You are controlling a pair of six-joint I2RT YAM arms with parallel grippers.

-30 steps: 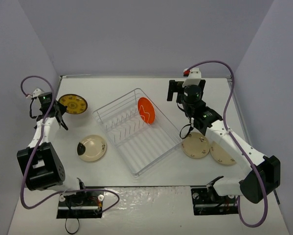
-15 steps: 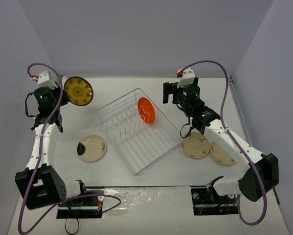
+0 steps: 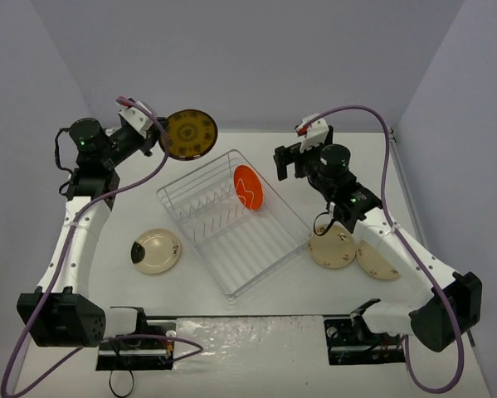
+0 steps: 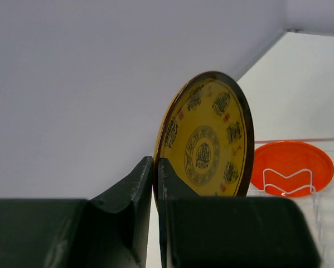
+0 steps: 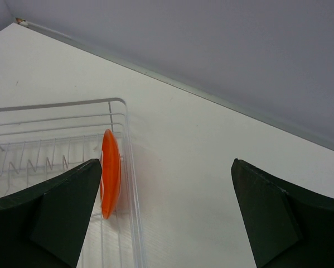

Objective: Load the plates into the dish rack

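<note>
Left wrist view, mustard plate (image 4: 208, 139) upright; clamped in left gripper (image 4: 155, 166)

Readable text: none is found in any view.
Mustard plate (image 4: 204, 146): dark round medallions and small red marks are printed on its face, but no character can be made out.
Cream plates (image 3: 331, 249): small dark marks are seen, too small to be read.

White table (image 3: 190, 292), dish rack (image 3: 240, 249), three cream plates (image 3: 158, 249)
</note>
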